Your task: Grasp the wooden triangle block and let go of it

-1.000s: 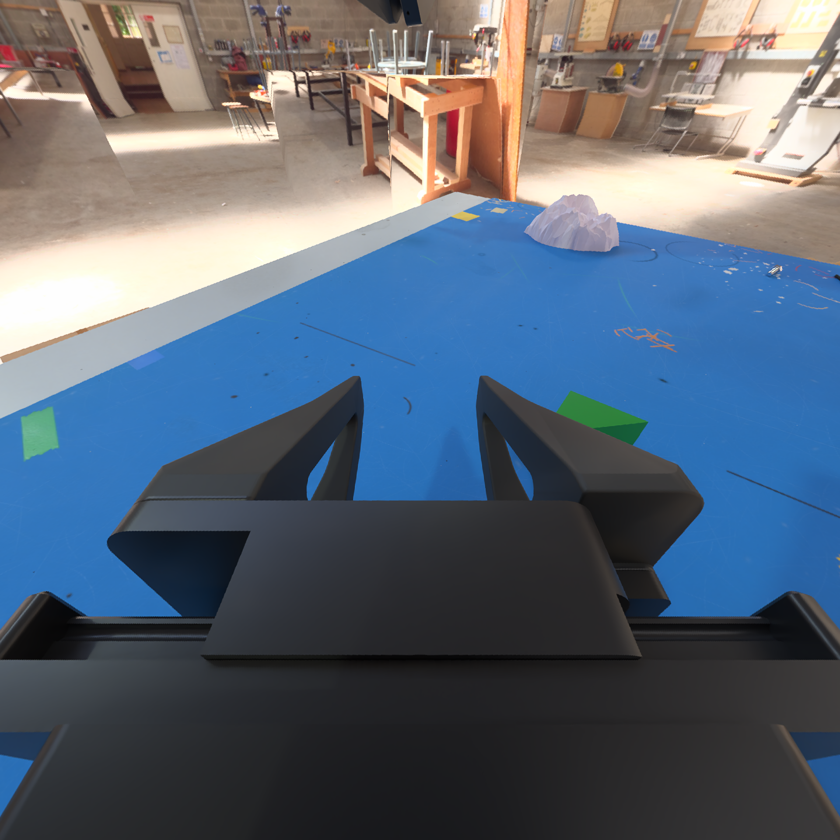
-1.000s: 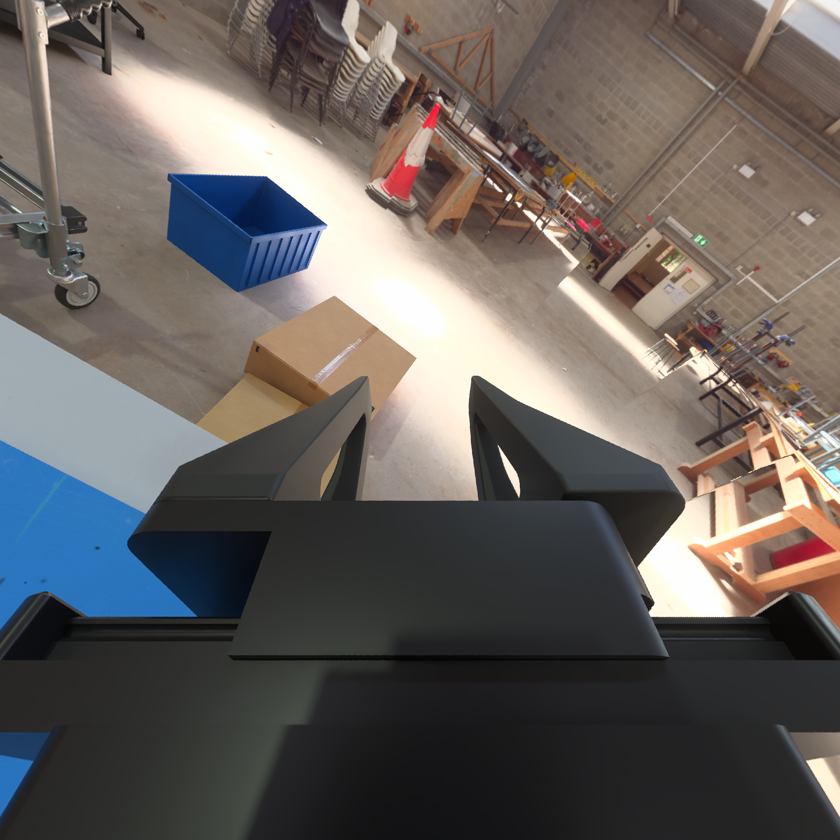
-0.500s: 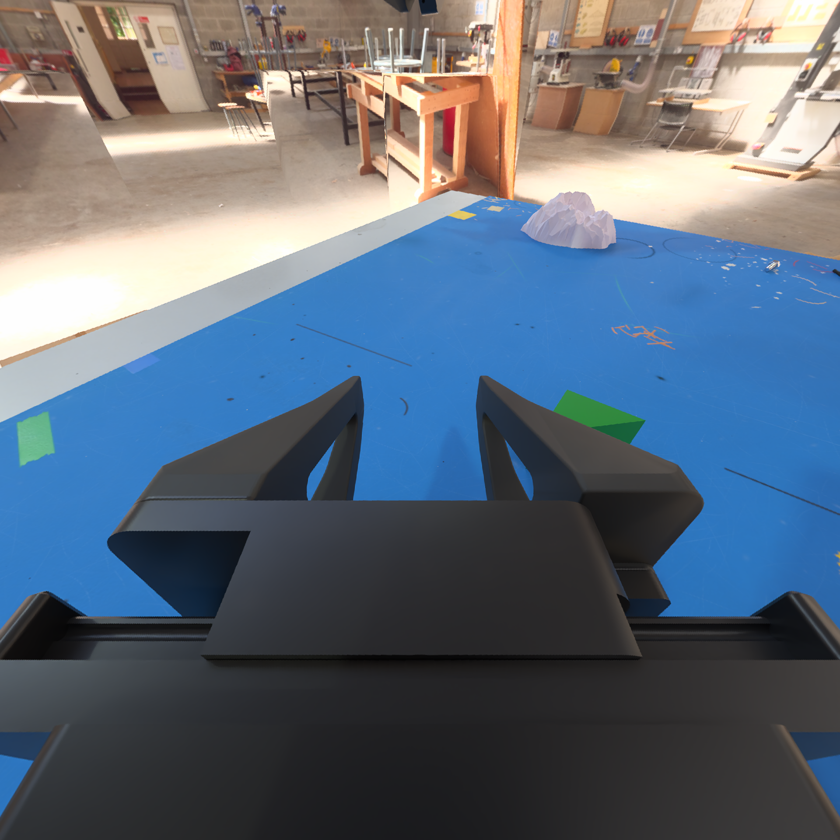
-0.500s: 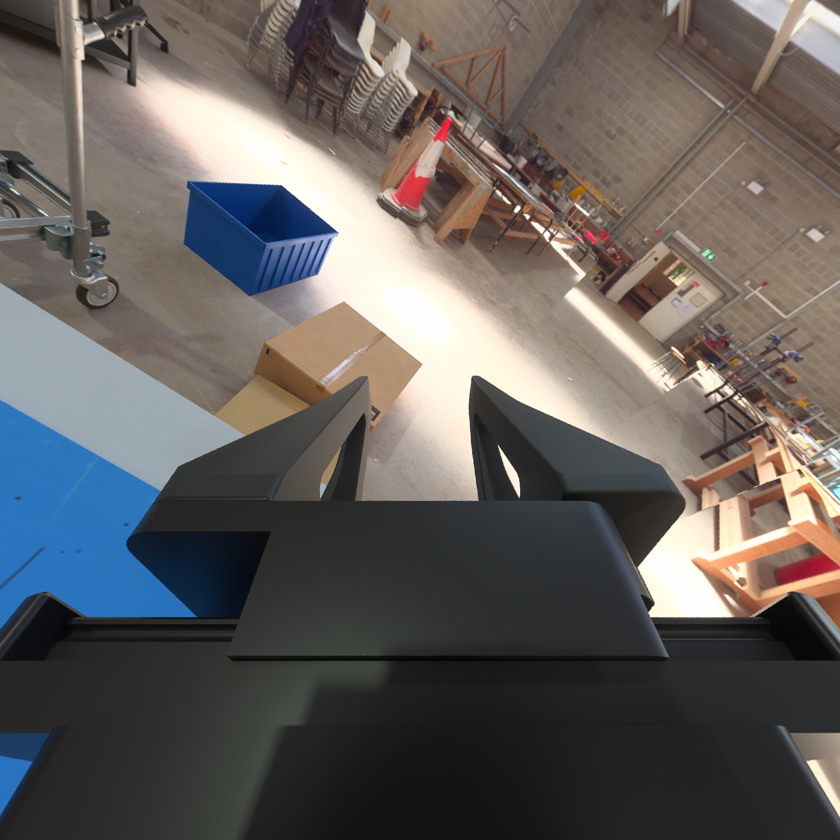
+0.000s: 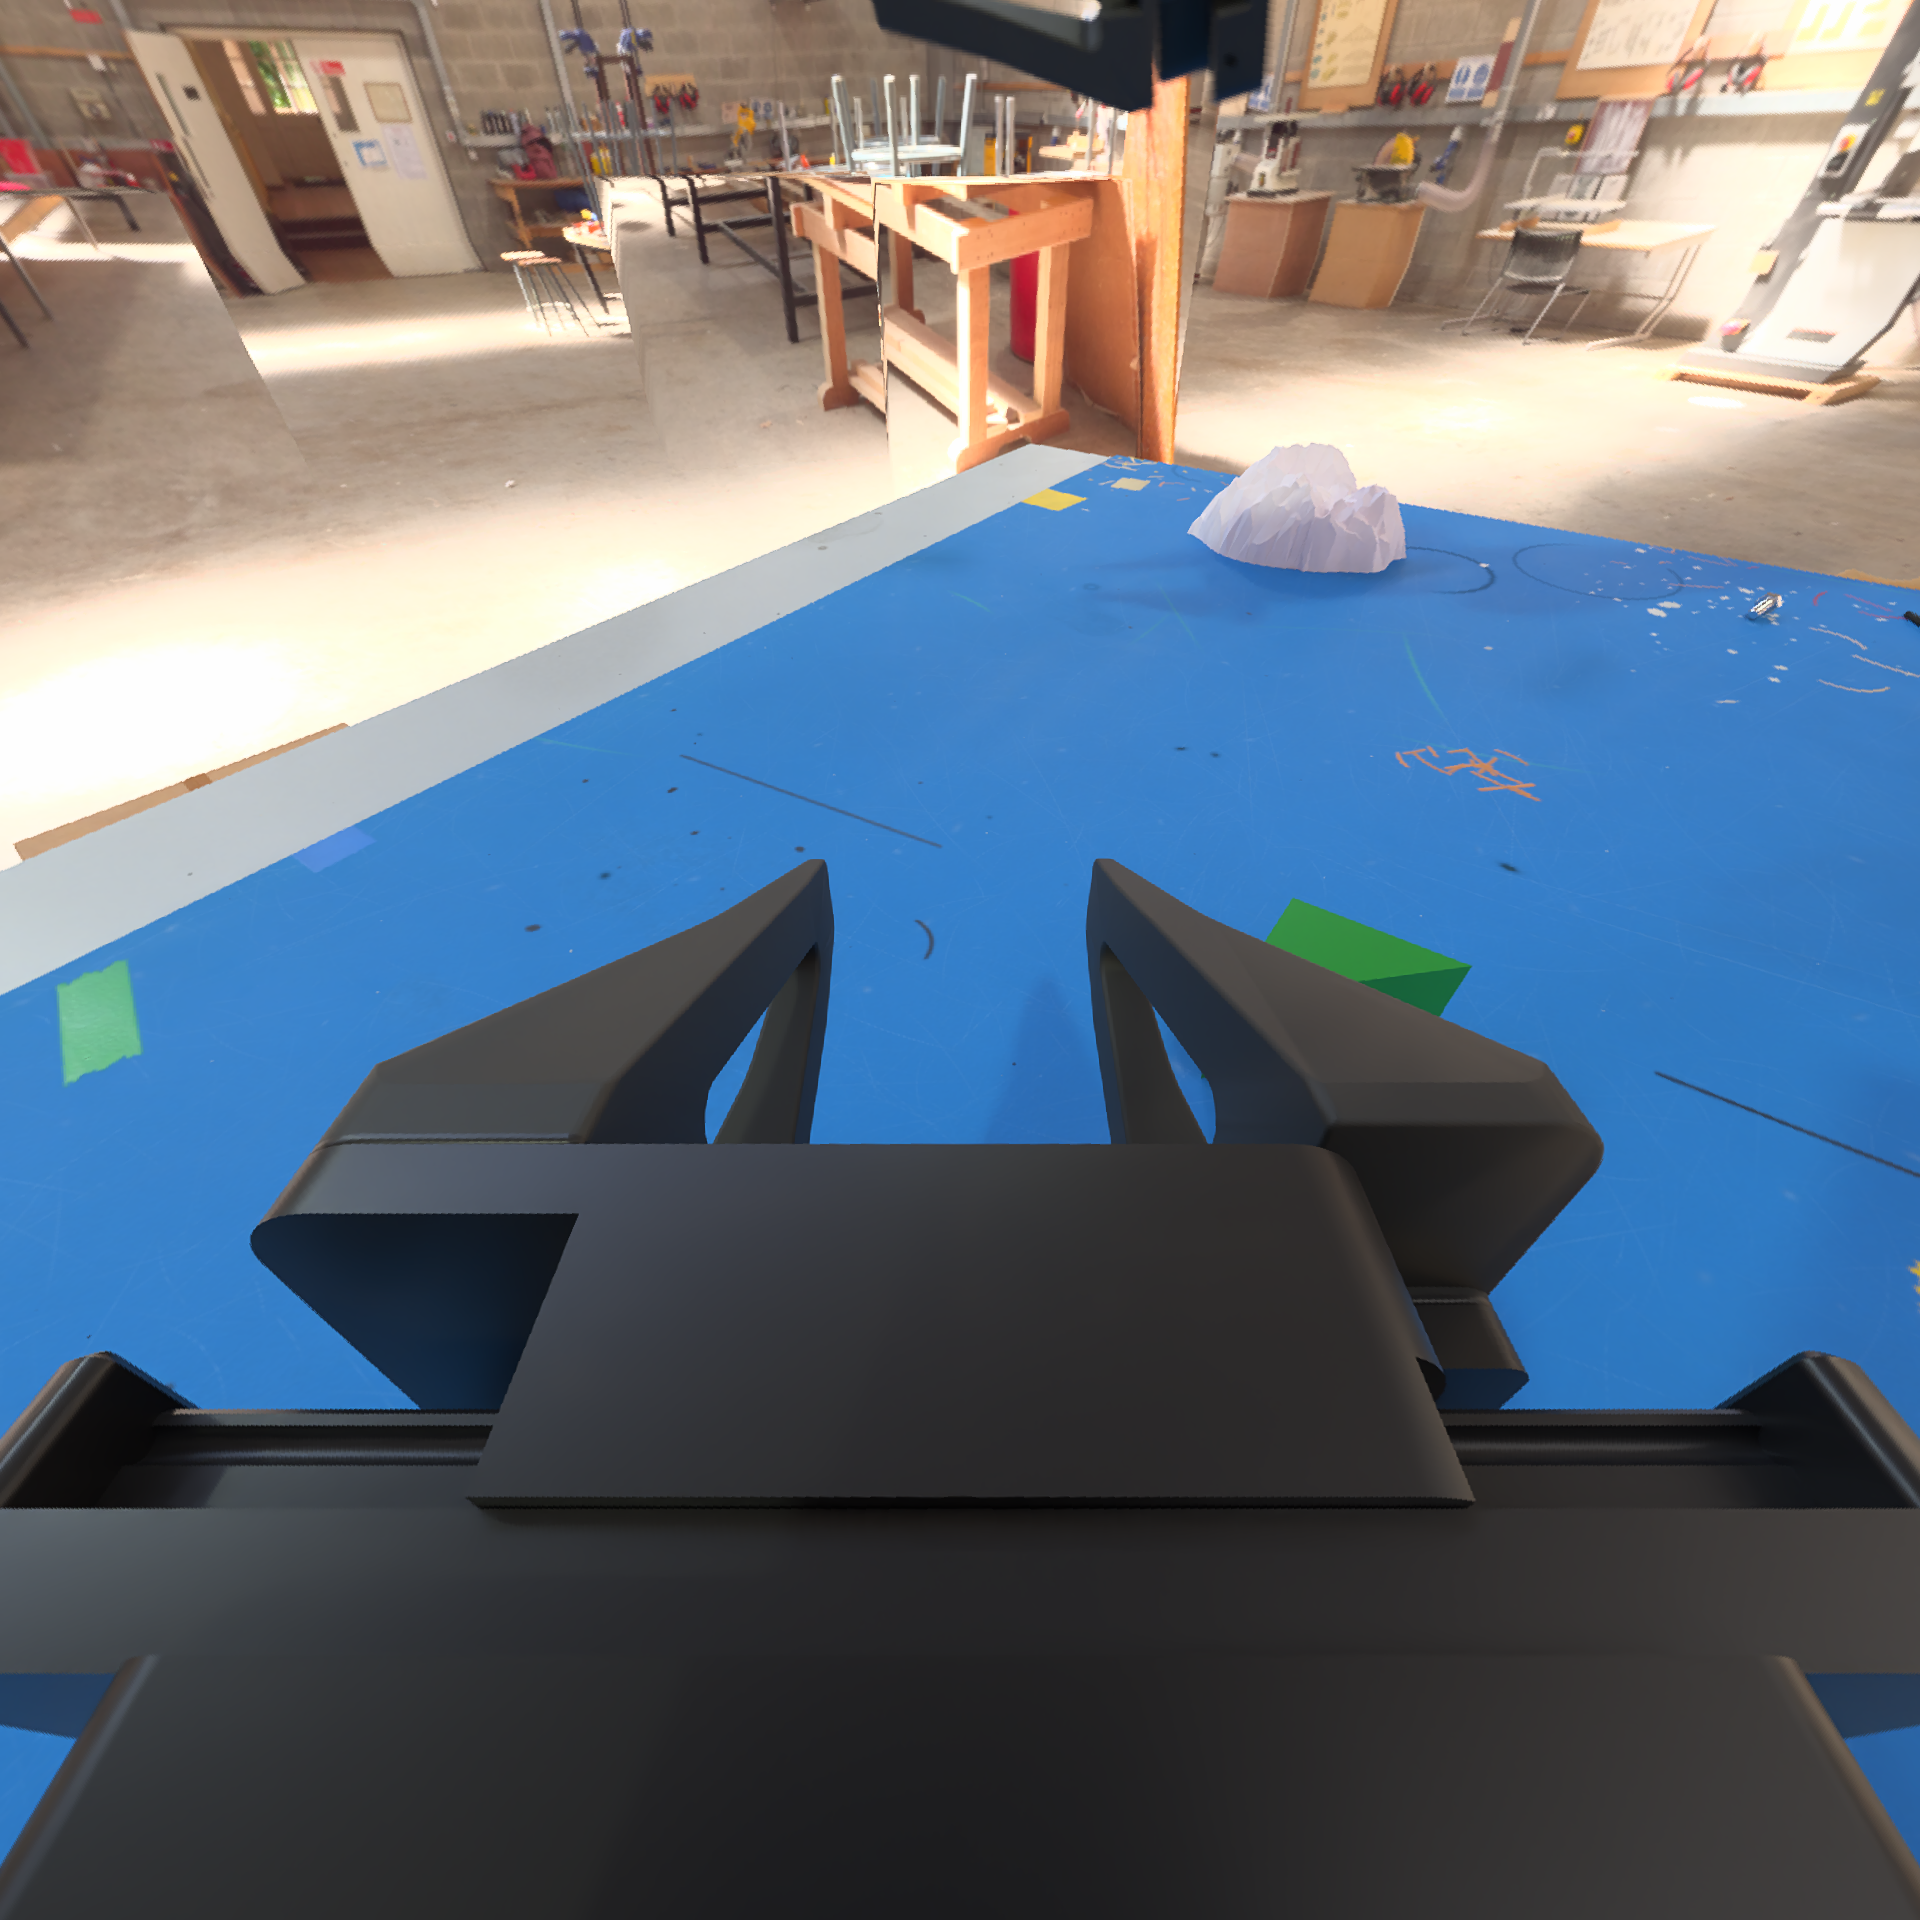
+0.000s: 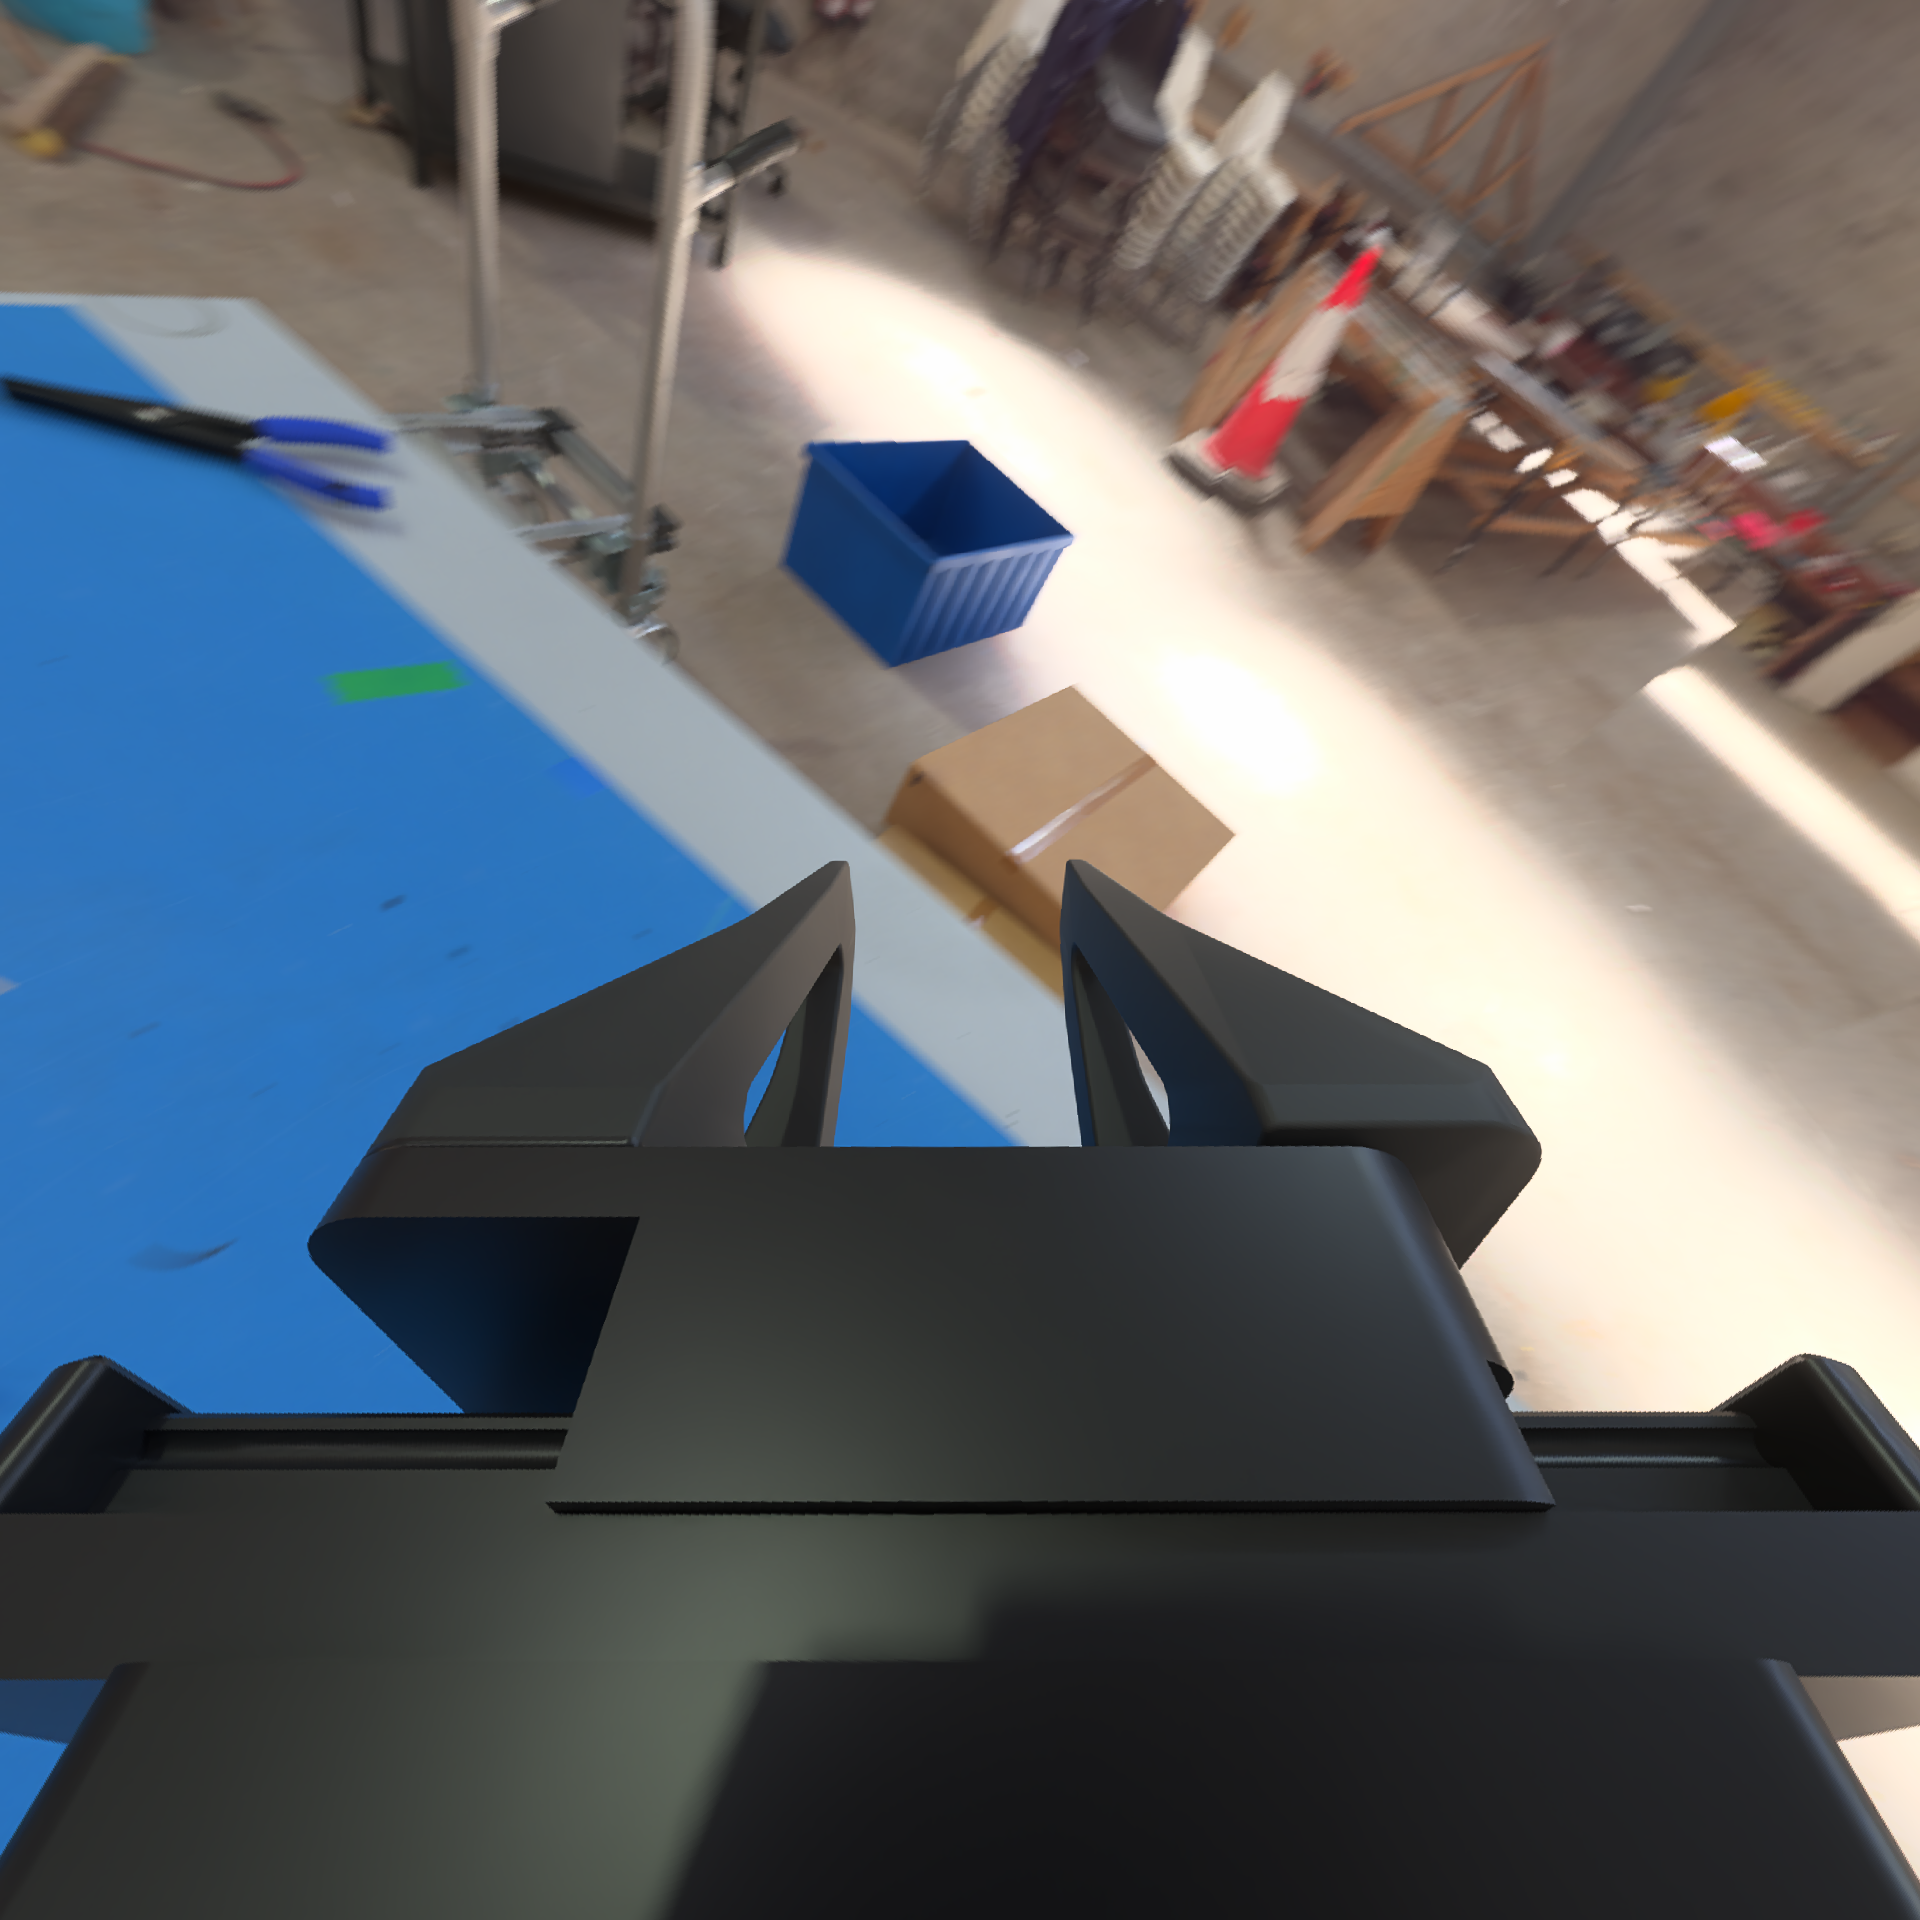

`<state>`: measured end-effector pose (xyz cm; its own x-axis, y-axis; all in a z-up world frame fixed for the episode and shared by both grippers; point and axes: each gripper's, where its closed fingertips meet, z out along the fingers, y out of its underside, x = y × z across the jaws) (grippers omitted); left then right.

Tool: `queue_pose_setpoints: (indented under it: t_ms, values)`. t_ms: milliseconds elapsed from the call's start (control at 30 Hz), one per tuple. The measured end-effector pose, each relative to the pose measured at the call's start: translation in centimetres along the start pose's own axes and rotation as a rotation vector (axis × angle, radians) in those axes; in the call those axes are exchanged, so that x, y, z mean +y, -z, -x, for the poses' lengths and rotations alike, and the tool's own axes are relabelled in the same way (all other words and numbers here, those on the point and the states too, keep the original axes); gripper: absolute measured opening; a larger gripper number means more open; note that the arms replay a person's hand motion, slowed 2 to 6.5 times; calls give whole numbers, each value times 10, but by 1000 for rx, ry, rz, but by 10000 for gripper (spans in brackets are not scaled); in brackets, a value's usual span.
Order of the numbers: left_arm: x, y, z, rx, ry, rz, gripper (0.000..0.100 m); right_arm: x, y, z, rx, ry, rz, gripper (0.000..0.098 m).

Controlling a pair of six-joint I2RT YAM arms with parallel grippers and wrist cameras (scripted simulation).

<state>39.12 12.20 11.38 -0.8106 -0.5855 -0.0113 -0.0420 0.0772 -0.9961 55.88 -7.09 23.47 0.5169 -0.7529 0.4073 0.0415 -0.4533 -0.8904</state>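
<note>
The block (image 5: pixel 1361 954) was a green wedge with flat faces, its broad top face a lighter green and the narrow side face at its right end darker. It lay on the blue table (image 5: pixel 1143 675), low and resting flat, its sharp corner pointing right. Its near-left part was hidden behind the right finger of the left gripper (image 5: pixel 958 883), so only the far portion showed; whether the finger touched it could not be told. The right wrist view did not show it.
</note>
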Motion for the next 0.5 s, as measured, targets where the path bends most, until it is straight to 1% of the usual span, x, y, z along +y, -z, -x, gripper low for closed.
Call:
queue_pose_setpoints:
  t_ms: [133, 267, 400, 500]
  values:
    - [-1, 0, -1, 1, -8, -2, 413, 16, 26, 55, -171, -49, 81, 340]
    - [-2, 0, -2, 5, -18, -1, 408, 34, 56, 110, -301, -97, 148, 353]
    - [-3, 0, -3, 6, -25, -1, 404, 55, 83, 164, -399, -165, 232, 391]
    - [-3, 0, -3, 6, -23, 1, 397, 70, 97, 199, -431, -195, 289, 423]
